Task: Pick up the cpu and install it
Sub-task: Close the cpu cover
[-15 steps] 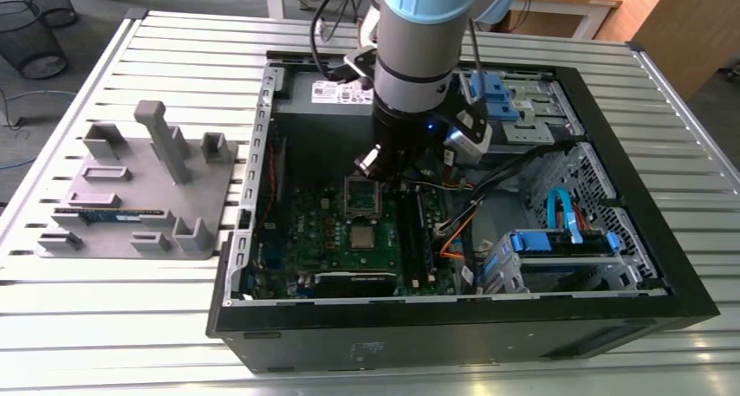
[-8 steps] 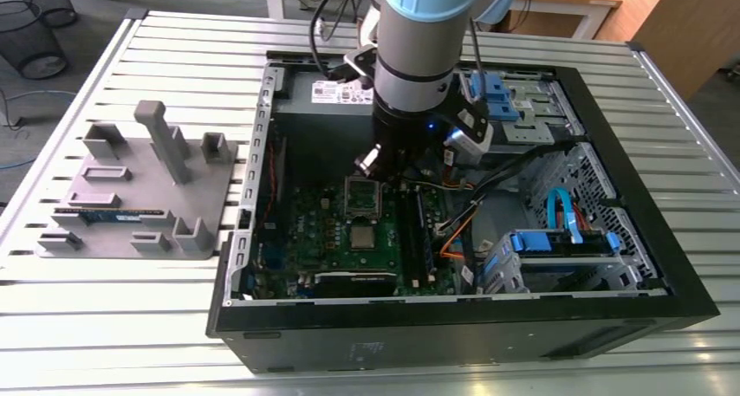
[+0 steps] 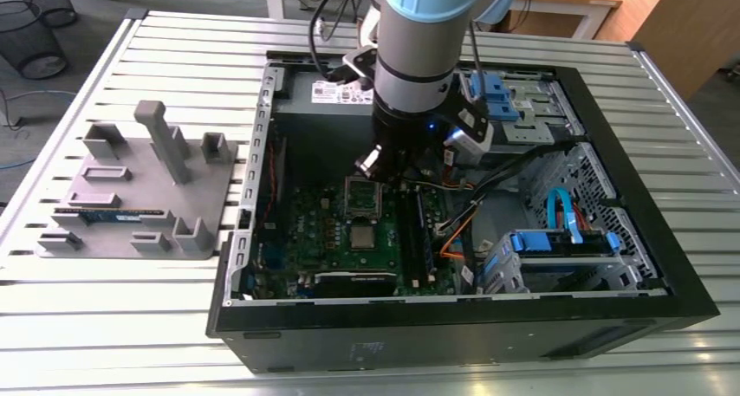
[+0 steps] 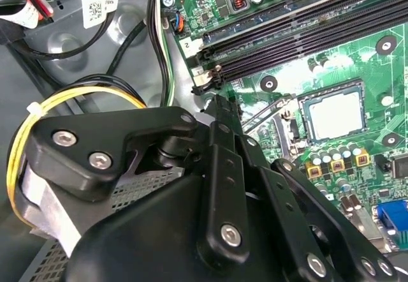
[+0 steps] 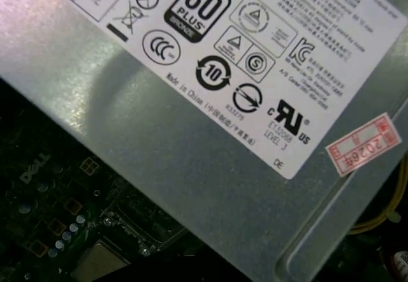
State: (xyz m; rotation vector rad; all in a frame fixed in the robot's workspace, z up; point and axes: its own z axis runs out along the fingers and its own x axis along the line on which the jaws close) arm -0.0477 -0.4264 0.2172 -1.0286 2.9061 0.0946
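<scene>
Open black computer case (image 3: 463,335) lies open side up on a slatted silver metal table (image 3: 116,327); grey floor shows past the table's far edge; wire mesh bin (image 3: 35,32) stands there at the exterior view's far left; wooden furniture (image 3: 682,23) at the far right.

Grey holder (image 3: 139,197) sits on the table at the exterior view's left, just beside the case; a long memory stick (image 3: 110,214) lies in its near part.

Arm (image 3: 422,49) comes down into the case; gripper (image 3: 384,166) hangs low over the green motherboard (image 3: 307,227), just to the far side of the socket; clenched shut on nothing.

The cpu (image 3: 363,236) lies flat in the socket on the motherboard, silvery top up, apart from the gripper; in the second wrist view the cpu (image 4: 333,115) sits square inside the black socket surround, near the black memory slots (image 4: 306,33). Hinged socket frame (image 3: 362,197) stands raised at the cpu's far edge, not closed over it.

Grey power supply (image 5: 191,141) with a printed label shows in the first wrist view; it sits in the far part of the case; blue drive bays (image 3: 567,243) at the exterior view's right; yellow cable (image 4: 64,100) loops beside the gripper body in the second wrist view.
</scene>
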